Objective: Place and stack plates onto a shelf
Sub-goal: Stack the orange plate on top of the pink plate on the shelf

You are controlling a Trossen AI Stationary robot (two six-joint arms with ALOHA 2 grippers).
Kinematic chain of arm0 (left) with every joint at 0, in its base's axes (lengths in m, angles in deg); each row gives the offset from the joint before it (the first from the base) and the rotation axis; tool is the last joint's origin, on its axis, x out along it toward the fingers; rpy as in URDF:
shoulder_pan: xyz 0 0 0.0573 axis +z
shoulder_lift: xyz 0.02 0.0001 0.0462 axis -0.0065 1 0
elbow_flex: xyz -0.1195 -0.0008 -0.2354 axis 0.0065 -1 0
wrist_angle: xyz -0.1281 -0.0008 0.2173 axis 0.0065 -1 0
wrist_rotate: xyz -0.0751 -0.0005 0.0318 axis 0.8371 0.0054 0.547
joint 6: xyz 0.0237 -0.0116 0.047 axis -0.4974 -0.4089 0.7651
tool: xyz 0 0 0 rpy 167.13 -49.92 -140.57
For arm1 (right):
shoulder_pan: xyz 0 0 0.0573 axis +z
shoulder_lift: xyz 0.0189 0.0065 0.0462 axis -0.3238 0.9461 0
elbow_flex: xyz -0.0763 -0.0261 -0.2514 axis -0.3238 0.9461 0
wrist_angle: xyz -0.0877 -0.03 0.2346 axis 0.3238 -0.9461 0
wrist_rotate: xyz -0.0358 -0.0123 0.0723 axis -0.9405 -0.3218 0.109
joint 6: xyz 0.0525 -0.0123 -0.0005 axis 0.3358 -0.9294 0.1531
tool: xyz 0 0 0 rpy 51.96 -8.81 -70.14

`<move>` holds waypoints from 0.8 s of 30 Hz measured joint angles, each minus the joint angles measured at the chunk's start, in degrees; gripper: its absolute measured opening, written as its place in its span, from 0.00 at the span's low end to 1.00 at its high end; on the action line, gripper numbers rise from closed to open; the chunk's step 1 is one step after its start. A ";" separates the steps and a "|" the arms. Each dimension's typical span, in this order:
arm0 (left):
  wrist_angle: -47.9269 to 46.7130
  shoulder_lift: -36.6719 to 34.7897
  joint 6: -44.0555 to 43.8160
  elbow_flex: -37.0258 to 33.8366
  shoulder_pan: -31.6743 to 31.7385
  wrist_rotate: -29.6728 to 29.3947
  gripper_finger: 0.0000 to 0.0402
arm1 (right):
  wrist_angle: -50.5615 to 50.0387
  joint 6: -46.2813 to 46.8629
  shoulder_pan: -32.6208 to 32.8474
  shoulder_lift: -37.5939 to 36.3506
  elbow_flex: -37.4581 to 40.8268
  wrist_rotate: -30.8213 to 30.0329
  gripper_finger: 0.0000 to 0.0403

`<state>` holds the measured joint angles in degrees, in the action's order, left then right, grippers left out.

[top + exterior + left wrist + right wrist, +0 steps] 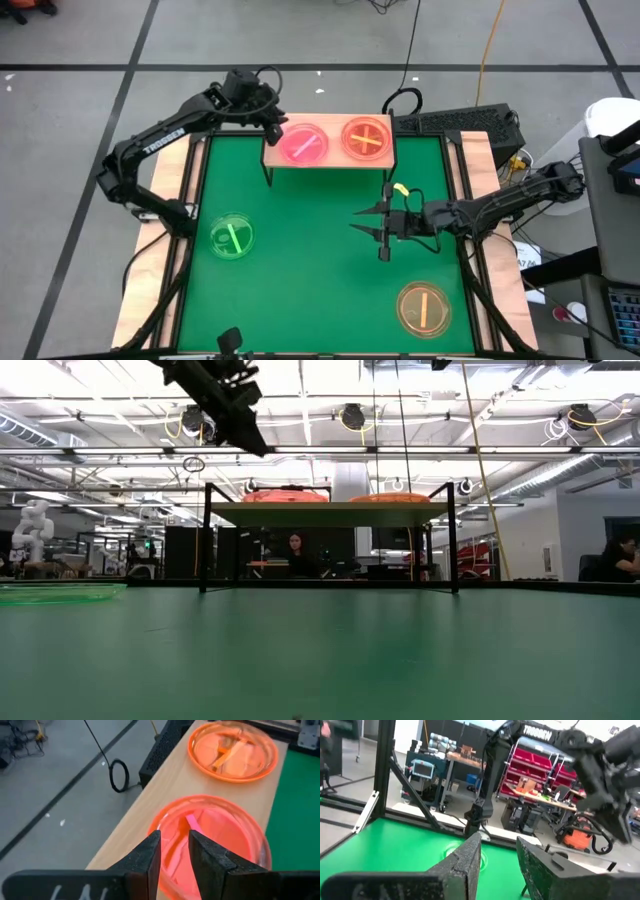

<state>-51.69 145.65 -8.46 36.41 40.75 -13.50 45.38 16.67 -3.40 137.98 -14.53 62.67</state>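
Note:
The shelf (330, 161) stands at the mat's far edge, its board (330, 513) on thin black legs. A pink plate (303, 144) lies on its left half and an amber plate (366, 138) on its right half. A green plate (232, 238) rests flat on the mat at left, and another amber plate (423, 307) at near right. My left gripper (277, 130) hovers over the pink plate's far-left rim (172, 862), slightly open and above it (250, 440). My right gripper (358, 222) is open over the mat's middle, pointing left (497, 850).
A black keyboard-like box (455, 122) and a cable loop (403, 100) lie behind the shelf. Wooden strips (165, 250) border the green mat (310, 280). Bare mat lies between the green plate and the near-right amber plate. People sit in the room beyond (297, 555).

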 joint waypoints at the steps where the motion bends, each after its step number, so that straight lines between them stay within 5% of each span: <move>1: -0.81 -1.00 0.33 0.00 0.00 0.00 0.27 | -0.69 0.31 0.00 0.00 0.00 -0.59 0.27; 8: -7.65 -11.69 3.06 -4.38 -2.18 0.15 0.27 | -11.75 6.37 -0.13 -0.02 0.00 -17.34 0.27; 17: 17.36 -35.65 -9.88 -31.50 -9.85 -0.02 0.26 | -24.88 10.07 0.93 -0.04 -5.94 -17.15 0.27; 19: 23.47 -40.09 -11.92 -37.38 -13.14 -0.04 0.26 | -30.53 12.39 1.29 -0.04 -8.10 -13.56 0.27; 24: 35.86 -47.03 -15.63 -50.81 -22.82 -2.54 0.26 | -44.13 29.22 -0.61 0.02 -11.21 11.64 0.27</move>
<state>-15.83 98.62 -24.08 -14.40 17.93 -16.04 1.25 45.89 -4.02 138.01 -25.74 74.32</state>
